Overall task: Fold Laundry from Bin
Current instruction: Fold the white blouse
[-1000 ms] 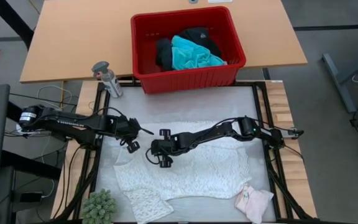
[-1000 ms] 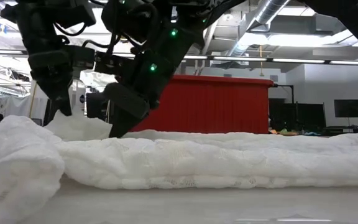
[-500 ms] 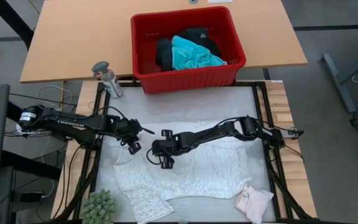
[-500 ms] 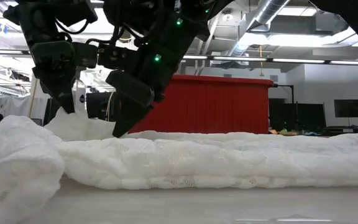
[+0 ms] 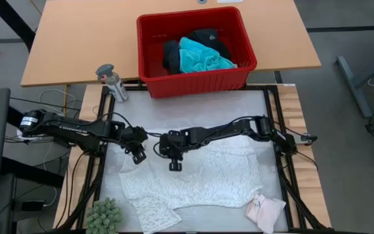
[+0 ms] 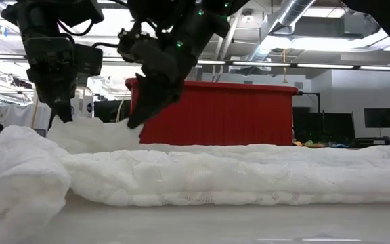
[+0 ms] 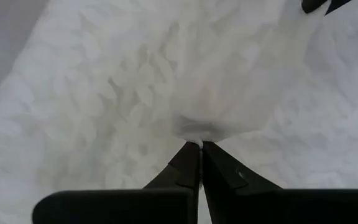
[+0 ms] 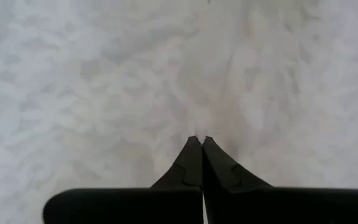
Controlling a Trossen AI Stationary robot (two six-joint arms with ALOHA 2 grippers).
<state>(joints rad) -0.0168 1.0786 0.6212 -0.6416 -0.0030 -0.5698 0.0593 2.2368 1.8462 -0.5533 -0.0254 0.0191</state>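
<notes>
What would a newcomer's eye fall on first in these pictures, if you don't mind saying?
Probably the white lacy top spread across the mat, with the left gripper and right gripper both shut on its fabric near its upper left part, close together. Next comes the red bin at the table's far edge, holding a turquoise shirt and black clothing.

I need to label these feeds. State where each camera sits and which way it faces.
High view: overhead, straight down; both arms, white lacy top, bin.
Low view: table height, level across; both claws, left claw, right claw.
Left wrist view: on the left arm, facing the top.
Right wrist view: likewise.
All four share the top.
</notes>
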